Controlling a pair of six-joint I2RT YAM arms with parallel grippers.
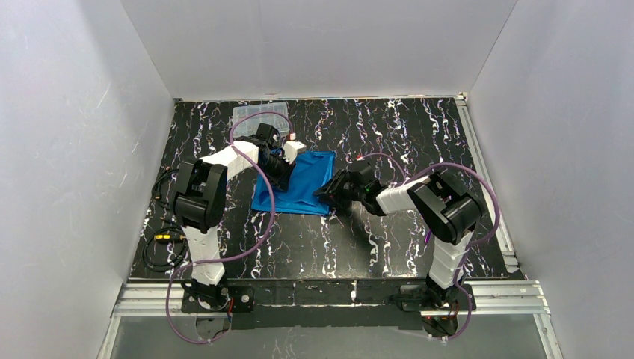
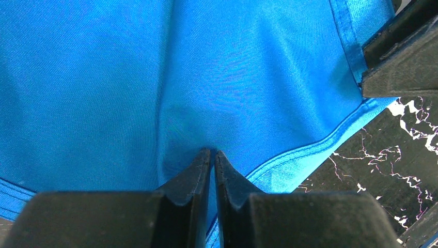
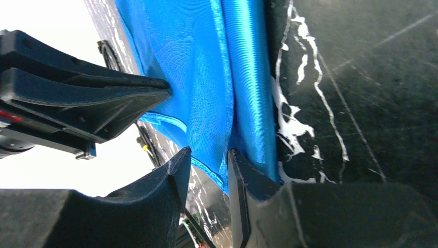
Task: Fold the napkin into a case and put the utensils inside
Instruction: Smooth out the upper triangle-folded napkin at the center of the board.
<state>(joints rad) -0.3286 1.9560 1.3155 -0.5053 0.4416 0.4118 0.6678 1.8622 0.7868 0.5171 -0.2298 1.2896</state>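
A bright blue napkin point(image 1: 297, 187) lies at the middle of a black, white-veined worktop point(image 1: 419, 142), worked from two sides at once. Nearest, at the cloth's near right corner, the right pincer point(image 3: 209, 152) stands with its jaws apart. The hemmed edge of the napkin hangs in the gap between them, one fold brushing a finger. It appears poised to nip that edge rather than gripping it.

Farther off and to the left, the left pincer point(image 2: 213, 153) has its jaws together, tips pressed into the cloth where a raised ridge runs away from them. It looks to be clamped on a pinch of the fabric. Holding at opposite sides would let the pair lift one part of the cloth and carry it over the other without the thin, woven material sliding about.

The napkin forms a rumpled, broad rectangle, not yet the narrow case, so the folding seems to be at an early stage. Toward the far left of the worktop rests a clear compartment box point(image 1: 260, 114). The utensils cannot be made out in any view. A small pale object point(image 1: 293, 139) just beyond the left pincer is too small to identify.
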